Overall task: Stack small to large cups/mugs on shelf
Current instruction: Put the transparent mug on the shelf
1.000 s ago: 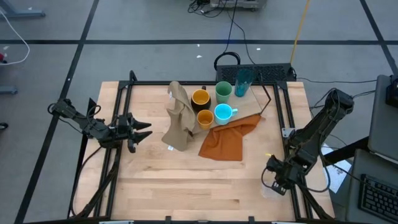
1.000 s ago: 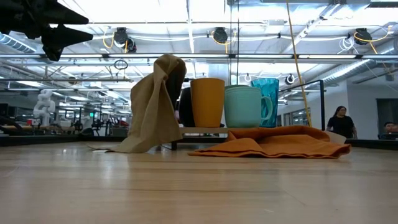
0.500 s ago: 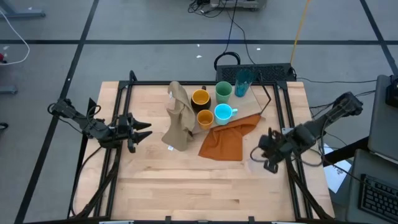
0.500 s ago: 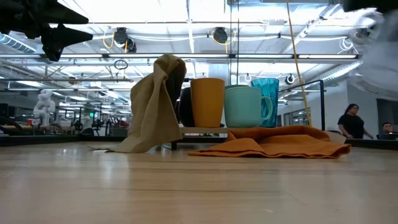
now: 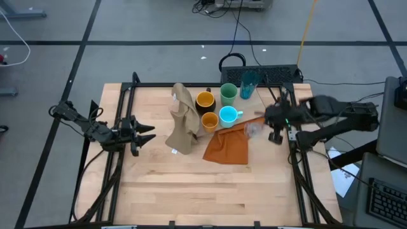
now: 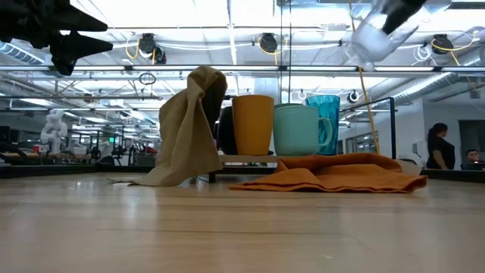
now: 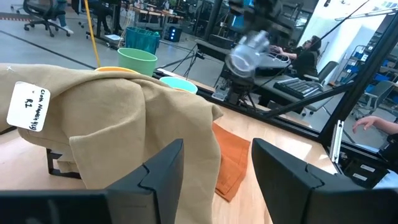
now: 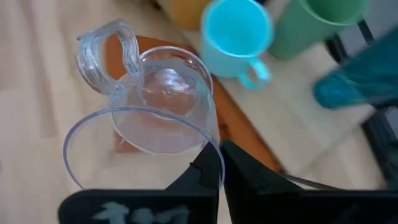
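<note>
Progress looked partial to us. From the high view, we counted five vessels grouped on the shelf (image 5: 259, 109) at the back of the bench (image 5: 191, 191): the yellow mug (image 5: 205, 100), the light green cup (image 5: 229, 94), the teal tumbler (image 5: 249, 83), the orange cup (image 5: 209, 121) and the cyan mug (image 5: 227, 115). They stood side by side, none nested, so we judged the stacking proper had not begun. The right claw (image 5: 266, 124) hung over the far right of the bench, carrying the clear glass (image 5: 254, 130) above the orange cloth (image 5: 229, 145), just beside the cyan mug. The left claw (image 5: 147, 135) waited spread and empty at the left side, with the tan cloth (image 5: 183, 121) draped between it and the cups.

In the low view, we saw the clear glass (image 6: 373, 36) held high in the air, well above the row of cups, whose bases sat on the raised shelf behind the orange cloth (image 6: 333, 176).

The left wrist view showed us the left claw's fingers (image 7: 155, 180) parted with nothing between them, the tan cloth (image 7: 112, 124) filling the foreground and the glass (image 7: 247, 56) aloft beyond it.

In the right wrist view, the right claw (image 8: 221, 168) was pinching the rim of the clear glass (image 8: 158, 102), its handle free, beside the cyan mug (image 8: 239, 31).

We judged what remained: setting this last glass down, then ordering and nesting all six by size.
</note>
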`<state>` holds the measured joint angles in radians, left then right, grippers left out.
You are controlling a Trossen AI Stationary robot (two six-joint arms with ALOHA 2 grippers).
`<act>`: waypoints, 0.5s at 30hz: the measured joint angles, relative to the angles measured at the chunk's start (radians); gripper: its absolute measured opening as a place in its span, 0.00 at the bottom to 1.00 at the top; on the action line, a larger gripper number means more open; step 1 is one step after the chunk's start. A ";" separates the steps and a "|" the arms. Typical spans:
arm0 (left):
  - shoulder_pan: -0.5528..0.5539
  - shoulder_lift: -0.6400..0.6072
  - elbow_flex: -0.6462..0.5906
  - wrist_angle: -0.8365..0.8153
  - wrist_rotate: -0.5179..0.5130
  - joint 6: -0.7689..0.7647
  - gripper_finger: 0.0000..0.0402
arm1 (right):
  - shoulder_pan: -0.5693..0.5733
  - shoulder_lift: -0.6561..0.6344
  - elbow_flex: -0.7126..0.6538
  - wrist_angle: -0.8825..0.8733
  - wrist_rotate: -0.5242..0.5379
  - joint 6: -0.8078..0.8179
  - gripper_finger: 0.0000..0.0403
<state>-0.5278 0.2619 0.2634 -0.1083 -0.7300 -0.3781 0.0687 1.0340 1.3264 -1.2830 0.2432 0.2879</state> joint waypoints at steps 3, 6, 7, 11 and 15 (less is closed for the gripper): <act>0.000 0.000 0.000 0.000 0.000 0.005 0.48 | -0.138 0.037 0.046 -0.048 -0.035 -0.103 0.00; 0.000 0.000 0.000 -0.001 0.000 0.007 0.48 | -0.248 0.094 0.089 -0.077 -0.059 -0.204 0.00; 0.000 0.000 0.000 -0.001 0.000 0.006 0.48 | -0.276 0.114 0.102 -0.083 -0.081 -0.231 0.00; 0.000 0.000 0.000 -0.001 0.000 0.007 0.48 | -0.368 0.188 0.159 -0.100 -0.102 -0.326 0.00; 0.000 0.000 0.000 -0.002 0.004 0.008 0.48 | -0.452 0.257 0.226 -0.144 -0.184 -0.408 0.00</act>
<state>-0.5278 0.2619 0.2634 -0.1101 -0.7263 -0.3702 -0.3835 1.2909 1.5524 -1.4270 0.0590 -0.1205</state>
